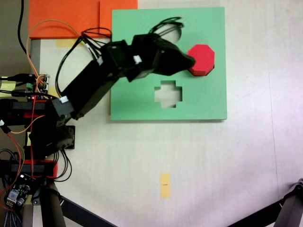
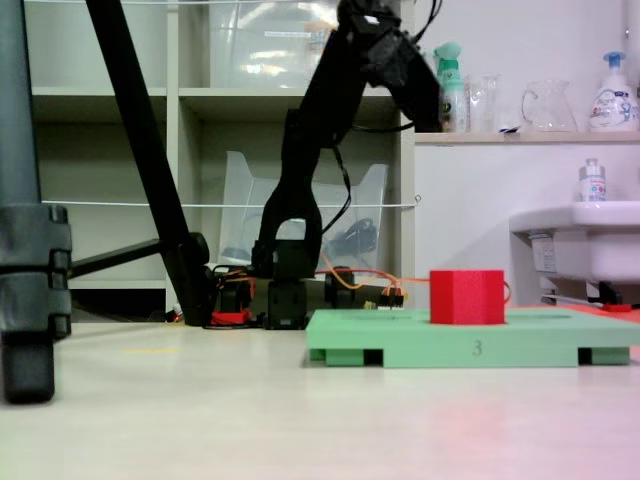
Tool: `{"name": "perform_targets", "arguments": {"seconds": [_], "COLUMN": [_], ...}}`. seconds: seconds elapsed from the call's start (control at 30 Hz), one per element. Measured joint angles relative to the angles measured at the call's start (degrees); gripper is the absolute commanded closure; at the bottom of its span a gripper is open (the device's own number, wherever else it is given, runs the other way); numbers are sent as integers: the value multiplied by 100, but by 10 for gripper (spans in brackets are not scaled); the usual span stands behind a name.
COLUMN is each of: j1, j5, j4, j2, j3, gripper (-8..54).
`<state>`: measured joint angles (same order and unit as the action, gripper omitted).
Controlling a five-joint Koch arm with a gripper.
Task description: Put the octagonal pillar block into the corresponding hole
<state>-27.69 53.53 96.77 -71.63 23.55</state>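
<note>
**Red block sits in the board's right-hand cut-out as arm hangs above**

Standing at the table's left edge in a fixed view, the black arm (image 1: 90, 94) leans out across the green foam board (image 1: 137, 101), its gripper (image 1: 187, 61) ending just beside the red block (image 1: 202, 58) as seen from above. Side on, the gripper (image 2: 425, 100) hangs high over the board (image 2: 400, 340), well clear of the block (image 2: 467, 297), which stands upright midway along the board and rises above the surface. That block appears set into the hole beneath it, hidden from sight, so the job looks done or nearly so. Whether the jaws are apart or together cannot be told. Toward the board's near edge lies the cross-shaped cut-out (image 1: 169, 93), unfilled.
</note>
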Motion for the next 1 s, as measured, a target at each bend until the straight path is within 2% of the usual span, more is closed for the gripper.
{"name": "perform_targets", "arguments": {"seconds": [0.07, 0.23, 0.3, 0.4, 0.5, 0.6, 0.63, 0.73, 0.83, 0.93, 1.0], "j1": [352, 1266, 1477, 1907, 2250, 2514, 2540, 2575, 2575, 2373, 2215], "j5": [-721, -3744, -4219, -4834, -5194, -5309, -5309, -5221, -4948, -4913, -4904], "j4": [97, 105, 0, -1274, -2856, -3876, -4474, -6196, -7910, -10037, -11109], "j2": [-343, -1248, -1714, -3217, -4509, -5309, -5599, -5704, -5704, -5704, -5704], "j3": [519, 2417, 2927, 6205, 8209, 9352, 10389, 12507, 13579, 14977, 15214], "gripper": [42, 40, 41, 53, 63, 63, 67, 67, 71, 117, 101]}}
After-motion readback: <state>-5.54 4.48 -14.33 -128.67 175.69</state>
